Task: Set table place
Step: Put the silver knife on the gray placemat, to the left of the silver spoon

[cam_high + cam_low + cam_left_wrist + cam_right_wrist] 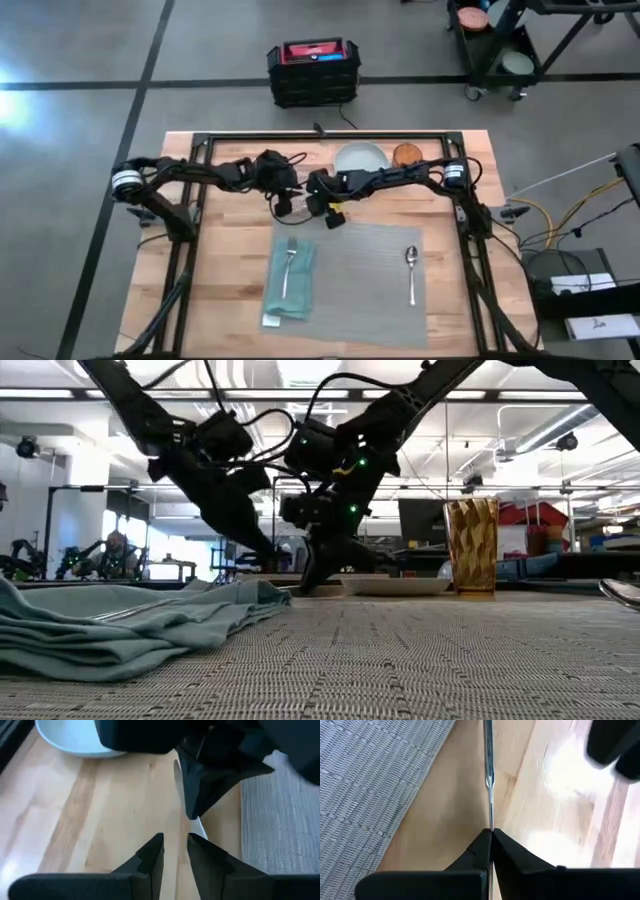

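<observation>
**Knife clamped in right gripper, off the mat's far edge**

While both arms meet over the middle of the table (230,300), the right gripper (491,834) has its fingers pressed tight on a thin silver knife (488,780). In the right wrist view the knife runs straight out from the fingertips over bare wood, w/ the grey placemat (365,785) just beside it. From above, the right gripper (333,215) sits just off the mat's far edge, nr its far-left corner.

Left gripper (175,845) is close by, facing the right one; jaws slightly apart, nothing between them. Its wrist view shows the other arm's dark fingers directly ahead, a bit of knife below them, and the plate rim beyond.

On the placemat (360,260):
- teal napkin (290,285) along the left edge, fork (288,265) lying on it
- spoon (411,272) nr the right edge, lengthwise

Off the mat, by the table's far edge: pale plate (360,158), and the amber glass (406,154) just beside it toward the right. Low view has the glass (471,547) upright, plate (395,586) flat next to it.

Black crate (312,72) is on the floor beyond the table.
</observation>
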`<state>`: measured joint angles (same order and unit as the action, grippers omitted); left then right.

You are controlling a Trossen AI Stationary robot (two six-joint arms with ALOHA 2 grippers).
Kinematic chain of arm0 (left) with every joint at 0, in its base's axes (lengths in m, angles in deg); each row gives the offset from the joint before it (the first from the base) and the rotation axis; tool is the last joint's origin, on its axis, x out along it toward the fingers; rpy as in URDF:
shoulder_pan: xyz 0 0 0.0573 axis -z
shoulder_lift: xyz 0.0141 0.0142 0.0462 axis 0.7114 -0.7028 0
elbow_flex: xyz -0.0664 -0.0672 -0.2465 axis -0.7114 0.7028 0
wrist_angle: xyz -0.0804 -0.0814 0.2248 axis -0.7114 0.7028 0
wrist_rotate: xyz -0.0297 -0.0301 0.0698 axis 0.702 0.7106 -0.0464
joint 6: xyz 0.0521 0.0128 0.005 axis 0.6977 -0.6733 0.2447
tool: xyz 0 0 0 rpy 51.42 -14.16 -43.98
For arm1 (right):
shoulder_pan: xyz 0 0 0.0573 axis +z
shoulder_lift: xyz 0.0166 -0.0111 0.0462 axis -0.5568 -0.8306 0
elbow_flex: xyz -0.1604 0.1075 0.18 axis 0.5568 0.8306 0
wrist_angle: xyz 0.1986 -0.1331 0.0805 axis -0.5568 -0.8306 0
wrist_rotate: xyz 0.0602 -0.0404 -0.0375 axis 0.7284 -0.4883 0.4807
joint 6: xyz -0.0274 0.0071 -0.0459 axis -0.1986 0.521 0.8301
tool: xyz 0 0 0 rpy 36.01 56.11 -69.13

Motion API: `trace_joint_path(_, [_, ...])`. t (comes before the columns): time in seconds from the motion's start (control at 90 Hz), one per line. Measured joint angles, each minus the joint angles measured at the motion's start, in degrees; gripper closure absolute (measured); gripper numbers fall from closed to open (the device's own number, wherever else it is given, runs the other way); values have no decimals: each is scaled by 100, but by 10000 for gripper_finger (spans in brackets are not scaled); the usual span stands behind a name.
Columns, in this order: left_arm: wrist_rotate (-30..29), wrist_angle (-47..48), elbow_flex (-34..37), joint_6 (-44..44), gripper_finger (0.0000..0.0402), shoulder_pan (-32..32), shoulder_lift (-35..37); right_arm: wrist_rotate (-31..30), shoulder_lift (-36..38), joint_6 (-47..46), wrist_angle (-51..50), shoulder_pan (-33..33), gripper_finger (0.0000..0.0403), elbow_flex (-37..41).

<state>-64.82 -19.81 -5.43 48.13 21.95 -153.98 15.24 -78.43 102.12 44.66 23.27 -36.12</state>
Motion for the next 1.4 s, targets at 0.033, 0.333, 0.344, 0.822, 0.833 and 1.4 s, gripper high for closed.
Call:
trace_joint_path(0.033, [0, 70, 0, 0, 326, 0, 57, 0, 1, -39, -10, -17, 402, 0])
trace_joint_path(0.333, [2, 106, 0, -234, 326, 0, 125, 256, 24, -414, 59, -173, 402, 66])
trace_joint_path(0.344, [2, 103, 0, -234, 326, 0, 119, 256, 24, -431, 60, -177, 402, 66])
trace_joint_path(0.822, [4, 102, -2, -323, 326, -2, 71, 231, -196, -605, 175, -204, 402, 39])
trace_joint_path(0.833, [4, 100, -2, -323, 326, -2, 71, 232, -198, -608, 176, -204, 402, 39])
trace_joint_path(1.4, [5, 102, -2, -391, 326, -2, 71, 212, -219, -351, 144, -208, 396, 57])
